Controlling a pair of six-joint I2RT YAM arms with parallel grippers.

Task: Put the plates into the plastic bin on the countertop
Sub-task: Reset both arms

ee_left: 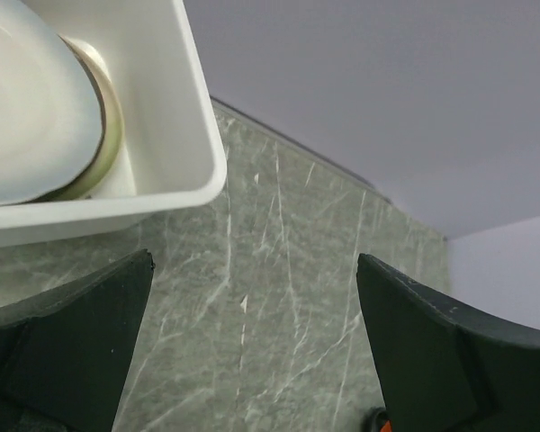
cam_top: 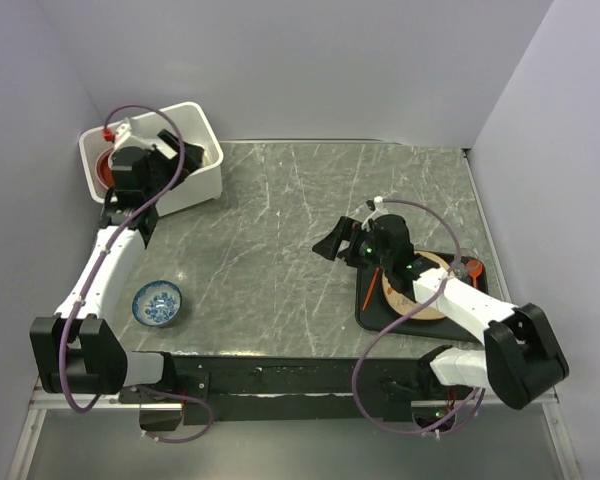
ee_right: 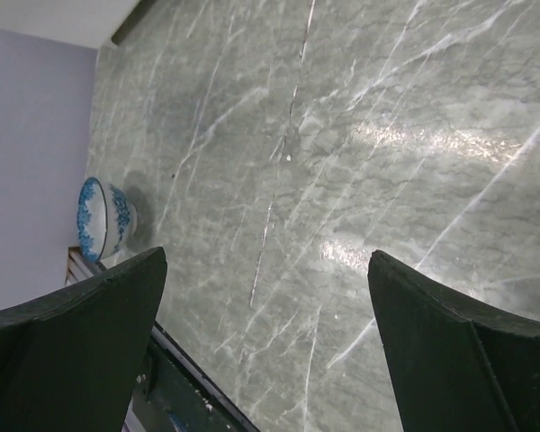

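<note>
Grey-green stone surface point(cam_top: 300, 220) fills the middle. At 10 o'clock sits the plastic bin point(cam_top: 208, 178), with plates standing in it: a red-orange plate point(cam_top: 102, 170) and a white plate point(ee_left: 27, 108). The left end effector point(ee_left: 254, 259) hangs by the bin's corner, jaws wide apart, holding nothing. At 4 o'clock a black tray point(cam_top: 370, 312) carries a tan plate point(cam_top: 398, 293), and the right arm lies across it. The right end effector point(ee_right: 268, 255) is wide open and empty. A small blue bowl point(cam_top: 157, 302) sits at 8 o'clock.

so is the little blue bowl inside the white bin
No, the blue bowl stands on the countertop, well apart from the plastic bin.
</note>
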